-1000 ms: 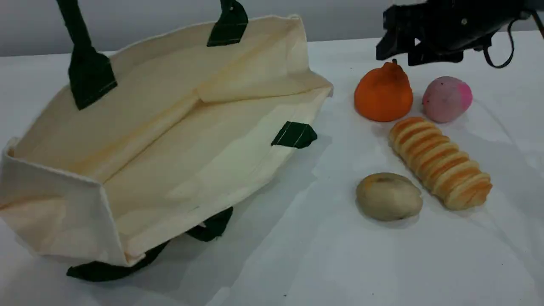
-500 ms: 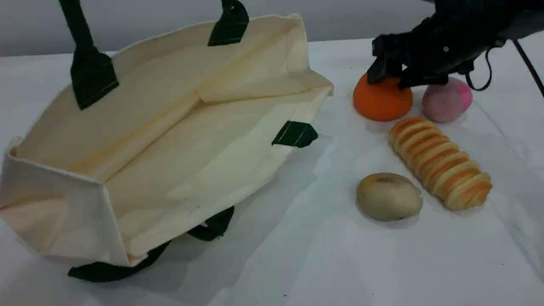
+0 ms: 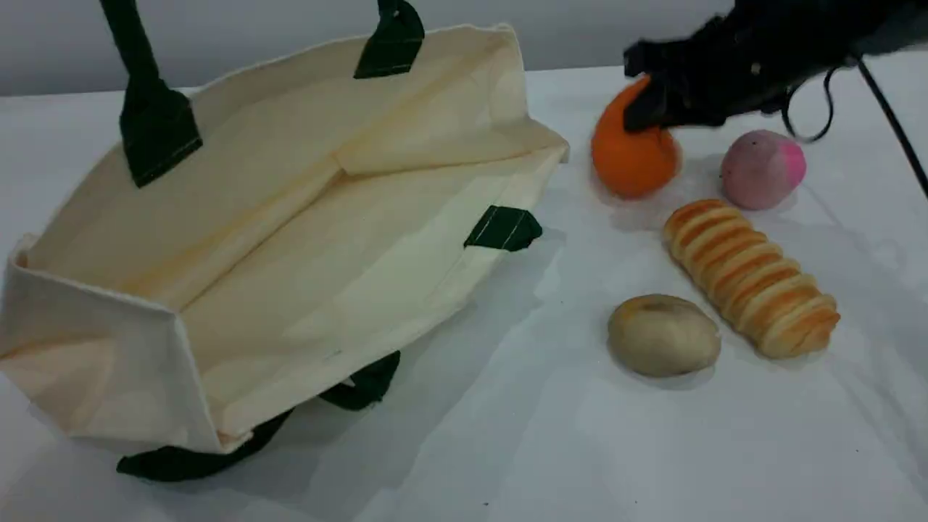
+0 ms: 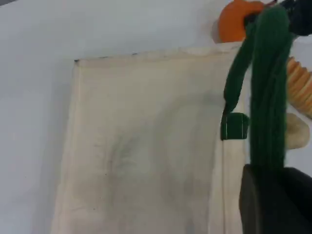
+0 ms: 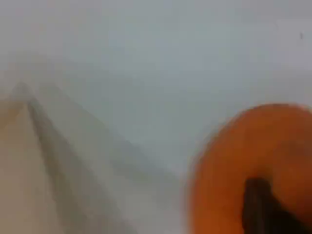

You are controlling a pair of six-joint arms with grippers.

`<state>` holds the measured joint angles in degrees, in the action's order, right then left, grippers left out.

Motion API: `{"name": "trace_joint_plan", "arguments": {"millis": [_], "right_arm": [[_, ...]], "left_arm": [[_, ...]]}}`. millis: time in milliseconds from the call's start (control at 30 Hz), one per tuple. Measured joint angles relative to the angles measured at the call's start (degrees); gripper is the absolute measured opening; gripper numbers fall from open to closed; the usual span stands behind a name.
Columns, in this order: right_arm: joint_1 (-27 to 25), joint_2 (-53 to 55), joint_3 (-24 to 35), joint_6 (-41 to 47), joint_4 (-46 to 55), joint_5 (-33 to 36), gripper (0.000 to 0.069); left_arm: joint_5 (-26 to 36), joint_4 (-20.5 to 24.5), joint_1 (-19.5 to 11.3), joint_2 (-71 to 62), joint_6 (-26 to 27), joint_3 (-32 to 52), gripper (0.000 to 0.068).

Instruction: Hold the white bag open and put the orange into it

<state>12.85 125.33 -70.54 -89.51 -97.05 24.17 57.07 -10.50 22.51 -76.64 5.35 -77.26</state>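
The white bag (image 3: 290, 239) lies on the table's left with its mouth spread wide toward the camera. Its dark green handle (image 3: 148, 109) rises out of the scene view's top edge. In the left wrist view the green strap (image 4: 267, 87) runs down into my left gripper (image 4: 275, 195), which is shut on it above the bag (image 4: 146, 146). My right gripper (image 3: 652, 109) is shut on the top of the orange (image 3: 629, 163), just right of the bag's far corner. The right wrist view is blurred and shows the orange (image 5: 243, 161) under a dark fingertip (image 5: 261, 204).
A pink round fruit (image 3: 761, 168) sits right of the orange. A ridged bread loaf (image 3: 750, 275) and a beige bun (image 3: 663, 335) lie nearer the front. A black cable (image 3: 888, 116) hangs from the right arm.
My right gripper came down onto the orange, shut on it, and has shifted it left and slightly up toward the bag. The bag and left arm stayed put.
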Motion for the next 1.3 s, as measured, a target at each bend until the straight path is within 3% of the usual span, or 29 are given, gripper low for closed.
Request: {"name": "trace_joint_plan", "arguments": {"millis": [133,300,600,867,967,1300], "right_arm": [[-0.34,-6.24,0.13,6.49,10.31,-0.82,0.0035],[-0.37,-13.96,2.39,21.22,25.45,1.25,0.0035],[-0.41,-27.50,12.73,42.87,48.23,3.61,0.0035],[-0.34,-40.13,19.58,48.08,49.46,10.67,0.0035],[-0.28,-43.86,19.88,48.03,49.22,13.10,0.0035],[0.36,-45.30,19.88,46.77,47.32,15.42,0.0035]], "left_arm": [[0.41,-0.18,0.00,0.00,0.62,0.00,0.0059],[2.62,-2.74,0.00,0.00,4.82,0.00,0.0059],[0.30,-4.77,0.00,0.00,6.76,0.00,0.0059],[-2.46,-6.77,0.00,-1.13,8.05,0.00,0.0059],[-2.46,-9.36,0.00,-1.13,9.77,0.00,0.0059],[-0.77,-9.18,0.68,0.62,9.71,0.00,0.0059]]}}
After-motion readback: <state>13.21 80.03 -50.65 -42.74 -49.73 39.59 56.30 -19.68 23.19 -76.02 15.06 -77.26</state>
